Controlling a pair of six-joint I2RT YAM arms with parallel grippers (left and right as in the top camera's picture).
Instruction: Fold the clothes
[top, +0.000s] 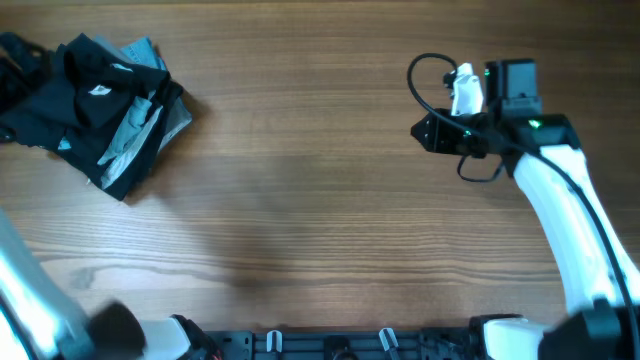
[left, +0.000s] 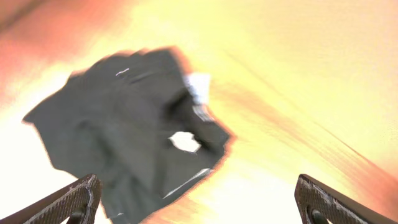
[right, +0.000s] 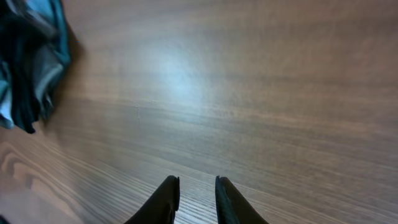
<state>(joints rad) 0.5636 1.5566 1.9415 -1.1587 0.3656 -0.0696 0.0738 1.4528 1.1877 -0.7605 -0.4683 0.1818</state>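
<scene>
The clothes (top: 100, 105) lie heaped at the far left corner of the desk (top: 300, 220). The right hand (top: 428, 131) is over the far right part, well apart from them. The left hand (left: 196, 190) faces the heap.

Blurred clothes (left: 112, 118); left claw (left: 196, 190) tips cropped
</scene>
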